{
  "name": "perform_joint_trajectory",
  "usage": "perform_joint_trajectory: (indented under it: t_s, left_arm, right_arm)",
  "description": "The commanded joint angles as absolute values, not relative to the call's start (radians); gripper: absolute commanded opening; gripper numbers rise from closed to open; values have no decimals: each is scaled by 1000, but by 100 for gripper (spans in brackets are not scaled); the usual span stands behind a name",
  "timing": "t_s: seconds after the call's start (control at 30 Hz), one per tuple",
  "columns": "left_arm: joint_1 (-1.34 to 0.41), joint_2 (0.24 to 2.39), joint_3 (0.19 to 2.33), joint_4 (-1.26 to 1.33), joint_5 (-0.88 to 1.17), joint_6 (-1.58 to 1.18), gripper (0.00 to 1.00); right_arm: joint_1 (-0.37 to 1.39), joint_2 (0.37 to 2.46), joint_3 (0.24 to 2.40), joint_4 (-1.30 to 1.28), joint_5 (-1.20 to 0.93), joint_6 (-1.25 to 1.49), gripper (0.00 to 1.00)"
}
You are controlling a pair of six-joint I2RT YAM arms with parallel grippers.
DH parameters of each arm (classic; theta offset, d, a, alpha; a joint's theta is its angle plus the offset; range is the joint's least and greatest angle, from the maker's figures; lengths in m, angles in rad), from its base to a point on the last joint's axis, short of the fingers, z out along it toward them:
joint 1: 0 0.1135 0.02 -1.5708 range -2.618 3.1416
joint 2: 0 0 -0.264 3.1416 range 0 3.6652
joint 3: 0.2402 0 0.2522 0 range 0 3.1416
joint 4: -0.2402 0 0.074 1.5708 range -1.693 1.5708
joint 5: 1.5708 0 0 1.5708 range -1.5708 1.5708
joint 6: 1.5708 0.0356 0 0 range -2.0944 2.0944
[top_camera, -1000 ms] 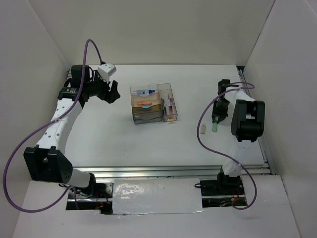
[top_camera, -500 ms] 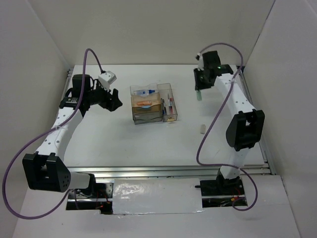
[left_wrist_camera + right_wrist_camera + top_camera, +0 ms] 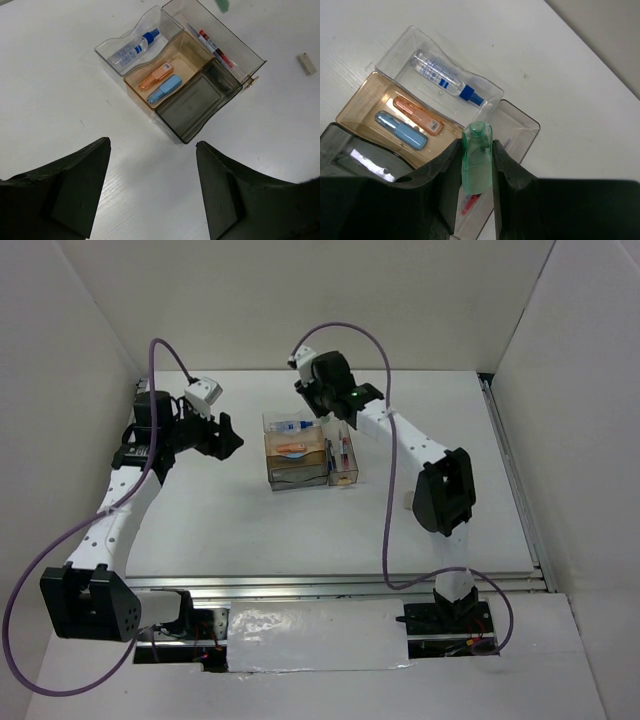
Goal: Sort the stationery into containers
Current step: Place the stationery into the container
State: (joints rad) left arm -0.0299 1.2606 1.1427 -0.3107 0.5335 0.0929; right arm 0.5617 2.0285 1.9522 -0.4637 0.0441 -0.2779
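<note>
The clear organizer (image 3: 275, 483) stands mid-table. Its brown tier holds an orange piece (image 3: 418, 115) and a blue piece (image 3: 400, 130); the clear wavy tray holds the white blue-capped bottle (image 3: 445, 78); the narrow bin (image 3: 250, 52) holds pens (image 3: 210, 43). My right gripper (image 3: 477, 150) is shut on a mint-green piece (image 3: 477, 161), held above the organizer's far end. In the top view the right gripper (image 3: 322, 400) is over the organizer's back edge. A beige piece (image 3: 408, 500) lies on the table to the right. My left gripper (image 3: 152, 155) is open and empty, left of the organizer.
White walls enclose the table on three sides. The right arm's links (image 3: 440, 485) span the table from near right to the organizer. A metal rail (image 3: 340, 585) runs along the near edge.
My right arm has swung from the right side of the table leftward to above the organizer, carrying the mint-green piece. The left gripper has shifted only slightly.
</note>
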Motion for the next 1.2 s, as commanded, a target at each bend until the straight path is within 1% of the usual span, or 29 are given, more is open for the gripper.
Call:
perform_joint_trajectory:
  t_s: [0.0, 0.13, 0.27, 0.33, 0.4, 0.57, 0.63, 0.7, 0.73, 0.77, 0.8, 0.83, 0.87, 1.0, 1.13, 1.17]
  left_arm:
    - [-21, 1246, 1147, -270, 546, 61, 82]
    - [-18, 1250, 1138, -273, 545, 63, 82]
    - [-15, 1247, 1124, -264, 541, 72, 82]
    - [-17, 1252, 1129, -267, 543, 72, 82]
    - [-15, 1259, 1141, -278, 548, 71, 83]
    - [-15, 1240, 1131, -282, 538, 78, 84]
    - [-14, 1232, 1126, -284, 529, 83, 84]
    - [-14, 1227, 1132, -293, 529, 84, 84]
    - [-14, 1227, 1134, -293, 529, 81, 84]
    - [-14, 1227, 1140, -290, 531, 80, 84]
    - [-14, 1227, 1143, -288, 532, 74, 84]
    - [-14, 1227, 1147, -290, 534, 71, 84]
    - [-14, 1226, 1153, -290, 535, 69, 84]
    - [-15, 1213, 1155, -275, 532, 54, 85]
    - [-14, 1198, 1149, -275, 508, 40, 85]
    - [-15, 1190, 1147, -278, 490, 35, 84]
  right_arm:
    - [597, 2089, 1983, -333, 69, -357, 0]
    - [624, 2132, 1980, -322, 66, -354, 0]
    - [643, 2141, 1912, -282, 69, -356, 0]
    - [649, 2157, 1899, -275, 71, -360, 10]
    - [650, 2184, 1896, -278, 71, -367, 15]
    - [649, 2215, 1911, -285, 74, -357, 16]
    - [650, 2217, 1919, -294, 68, -353, 25]
    - [652, 2207, 1919, -313, 52, -353, 37]
    - [653, 2204, 1917, -317, 49, -351, 40]
    - [655, 2192, 1917, -324, 49, -348, 47]
    - [658, 2184, 1921, -340, 49, -339, 51]
    - [658, 2177, 1922, -350, 49, -333, 53]
    - [660, 2148, 1922, -363, 49, -325, 59]
    - [646, 2024, 1893, -391, 45, -243, 59]
    - [579, 1867, 1835, -434, 12, -120, 58]
    - [537, 1805, 1815, -449, 6, -67, 58]
